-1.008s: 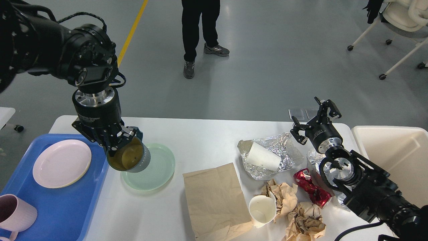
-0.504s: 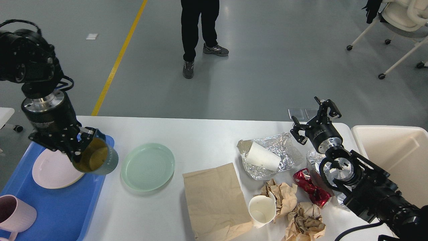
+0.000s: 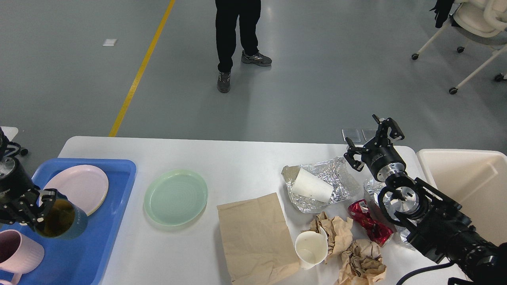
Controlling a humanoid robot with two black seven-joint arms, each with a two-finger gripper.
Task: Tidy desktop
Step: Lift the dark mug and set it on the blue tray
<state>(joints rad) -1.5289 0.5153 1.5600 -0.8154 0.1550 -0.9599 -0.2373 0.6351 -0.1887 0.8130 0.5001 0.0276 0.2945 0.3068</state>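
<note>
Left gripper (image 3: 41,211): at the counter's left end, over the blue tray; jaws clamped on the rim of a dark teal cup (image 3: 63,223), which is tilted so its brownish inside shows.
Blue tray (image 3: 115,206): on the counter's left end, running off the near left corner.
Pink plate (image 3: 81,186): in the tray's far part, just beyond the teal cup.
Pink mug (image 3: 18,253): in the tray's near left part, partly cut off by the picture's edge, just beside the teal cup.
Counter (image 3: 222,158): the white desktop with rounded corners, spanning the whole lower half of the view; its far edge is bare.
Green plate (image 3: 175,196): flat on the counter, just right of the tray, apart from it.
Brown paper bag (image 3: 255,235): lying flat near the counter's near edge, about the middle.
Foil sheet (image 3: 340,174): crumpled, right of centre, with a white paper cup (image 3: 312,186) lying on its side on it.
Second white paper cup (image 3: 311,247): tipped, mouth toward the camera, near the near edge, touching the bag.
Crumpled brown paper (image 3: 362,263): wads just right of that cup.
Red wrapper (image 3: 370,225): between the foil and the right arm.
Right gripper (image 3: 372,143): raised above the counter's far right corner; jaws spread wide, holding nothing.
Beige bin (image 3: 463,178): just off the counter's right edge.
</note>
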